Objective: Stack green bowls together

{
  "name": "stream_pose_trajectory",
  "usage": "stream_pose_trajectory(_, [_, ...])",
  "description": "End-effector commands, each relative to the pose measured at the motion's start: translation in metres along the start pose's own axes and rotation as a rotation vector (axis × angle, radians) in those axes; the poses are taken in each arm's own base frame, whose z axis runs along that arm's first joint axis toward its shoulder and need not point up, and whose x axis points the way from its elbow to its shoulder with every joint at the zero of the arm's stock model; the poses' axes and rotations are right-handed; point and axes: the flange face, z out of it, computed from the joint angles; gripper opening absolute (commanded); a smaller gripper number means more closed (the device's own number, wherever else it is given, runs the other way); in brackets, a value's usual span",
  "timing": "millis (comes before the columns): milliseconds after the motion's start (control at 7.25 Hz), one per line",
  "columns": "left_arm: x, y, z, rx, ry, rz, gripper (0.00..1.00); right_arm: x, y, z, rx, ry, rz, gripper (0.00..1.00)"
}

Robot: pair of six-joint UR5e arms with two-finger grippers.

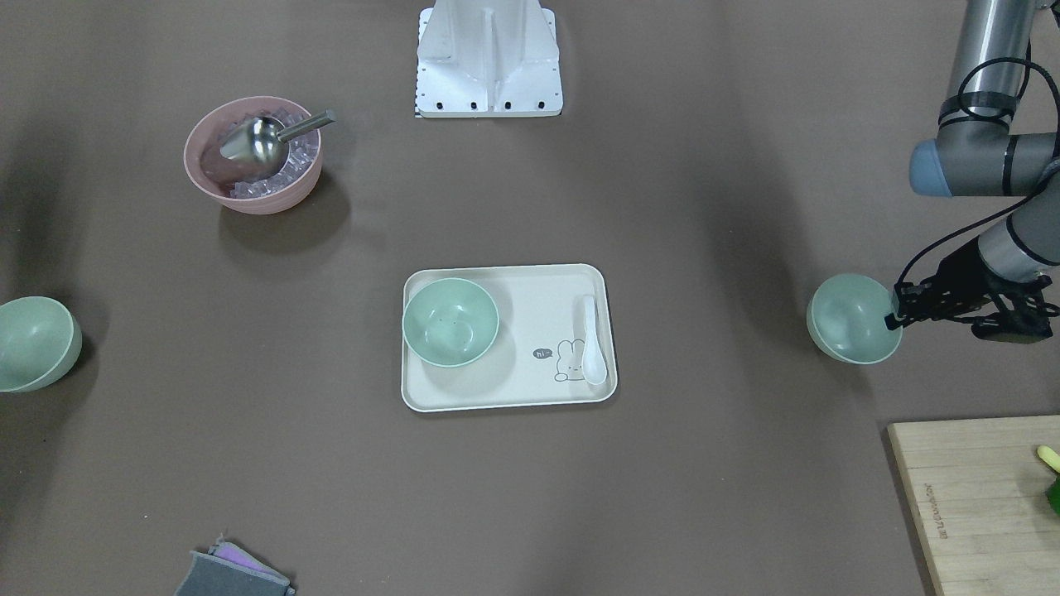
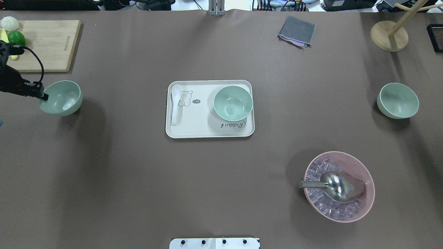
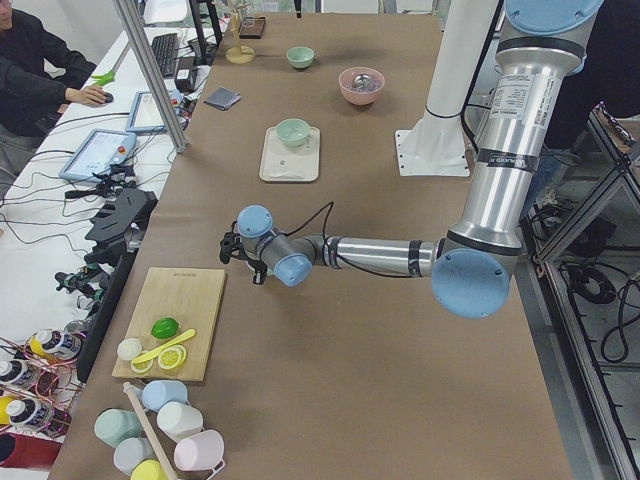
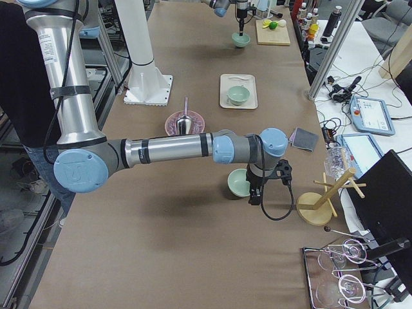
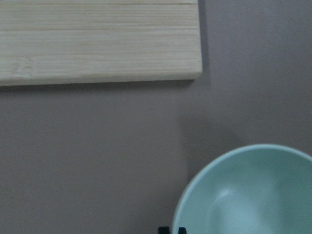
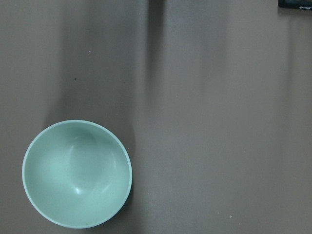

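Observation:
Three pale green bowls show. One (image 2: pixel 233 103) sits upright on the cream tray (image 2: pixel 204 129) at the table's middle. One (image 2: pixel 62 98) is at the far left of the overhead view. My left gripper (image 2: pixel 44 97) is shut on its rim; in the left wrist view the fingertips (image 5: pixel 171 230) straddle the rim of this bowl (image 5: pixel 248 195). The third bowl (image 2: pixel 398 100) stands alone at the right. It also shows in the right wrist view (image 6: pixel 77 173), from well above. My right gripper (image 4: pixel 257 193) shows in the exterior right view, beside that bowl; I cannot tell if it is open.
A pink bowl (image 2: pixel 339 186) with ice and a metal scoop stands front right. A white spoon (image 2: pixel 175 103) lies on the tray. A wooden cutting board (image 2: pixel 45 45) with fruit is behind the left bowl. A grey cloth (image 2: pixel 297 31) and a wooden stand (image 2: pixel 389 36) are at the back.

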Motion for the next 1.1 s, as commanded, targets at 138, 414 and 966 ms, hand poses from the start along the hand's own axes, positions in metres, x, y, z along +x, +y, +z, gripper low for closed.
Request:
stream_pose_trajectory(138, [0.046, -0.019, -0.042, -0.056, 0.048, -0.076, 0.00, 0.006, -0.003, 0.019, -0.036, 0.002, 0.013, 1.00])
stream_pose_trajectory(414, [0.127, -0.050, -0.081, -0.078, 0.018, -0.138, 0.00, 0.005, -0.008, 0.036, -0.033, 0.008, -0.014, 1.00])
stream_pose_trajectory(966, [0.191, -0.052, -0.127, -0.061, -0.024, -0.166, 0.00, -0.032, -0.019, 0.116, -0.028, -0.007, -0.037, 1.00])
